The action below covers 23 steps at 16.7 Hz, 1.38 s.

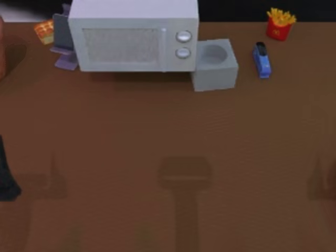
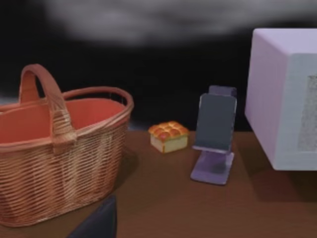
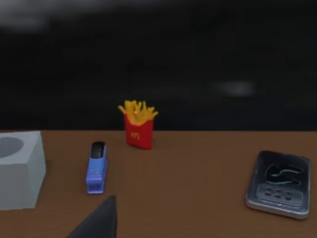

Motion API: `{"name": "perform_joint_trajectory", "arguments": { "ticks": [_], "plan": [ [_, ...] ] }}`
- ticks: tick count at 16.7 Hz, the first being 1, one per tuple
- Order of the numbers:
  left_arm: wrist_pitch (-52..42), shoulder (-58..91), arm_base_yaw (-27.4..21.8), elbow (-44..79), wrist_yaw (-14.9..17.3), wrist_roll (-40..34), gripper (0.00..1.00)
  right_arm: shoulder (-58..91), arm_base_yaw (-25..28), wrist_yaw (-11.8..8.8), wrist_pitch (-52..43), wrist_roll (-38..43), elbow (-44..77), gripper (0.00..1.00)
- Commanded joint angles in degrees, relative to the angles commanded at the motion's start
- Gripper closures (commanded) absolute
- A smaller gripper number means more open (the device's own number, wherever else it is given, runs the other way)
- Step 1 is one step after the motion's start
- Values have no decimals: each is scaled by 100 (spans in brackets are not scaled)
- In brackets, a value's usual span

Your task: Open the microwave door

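The microwave (image 1: 134, 34) stands at the back of the table, left of centre, a light-grey box with two silver knobs (image 1: 184, 44). Its door (image 1: 121, 46) with the speckled mesh window lies flush against the front, shut. The left wrist view shows the microwave's side (image 2: 277, 94) up close. My left arm (image 1: 6, 184) stays low at the table's left edge, far from the door. A dark part of my left gripper (image 2: 96, 223) shows in its wrist view. My right gripper (image 3: 99, 220) shows only as a dark wedge in its wrist view and is absent from the top view.
A grey cube with a round hole (image 1: 215, 64) touches the microwave's right side. A blue stapler (image 1: 262, 60) and red fries box (image 1: 280, 23) sit farther right. A phone on a stand (image 1: 64, 39), bread (image 1: 44, 30) and wicker basket (image 2: 59, 153) sit left. A silver device (image 3: 280, 183) lies far right.
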<state>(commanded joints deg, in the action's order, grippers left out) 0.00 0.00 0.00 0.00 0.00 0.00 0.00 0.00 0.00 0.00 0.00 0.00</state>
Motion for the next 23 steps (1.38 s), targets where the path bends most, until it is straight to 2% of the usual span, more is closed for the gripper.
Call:
{"name": "perform_joint_trajectory", "arguments": {
  "ticks": [5, 9, 16, 23],
  "plan": [
    [-176, 241, -92, 284, 6, -48, 0, 0, 0, 0, 0, 0, 0, 0],
    [-882, 1244, -407, 1326, -19, -223, 0, 0, 0, 0, 0, 0, 0, 0],
    [-3146, 4572, -1275, 4300, -265, -732, 0, 0, 0, 0, 0, 0, 0, 0],
    [-5748, 8747, -2259, 8018, -754, -1461, 0, 0, 0, 0, 0, 0, 0, 0]
  ]
}}
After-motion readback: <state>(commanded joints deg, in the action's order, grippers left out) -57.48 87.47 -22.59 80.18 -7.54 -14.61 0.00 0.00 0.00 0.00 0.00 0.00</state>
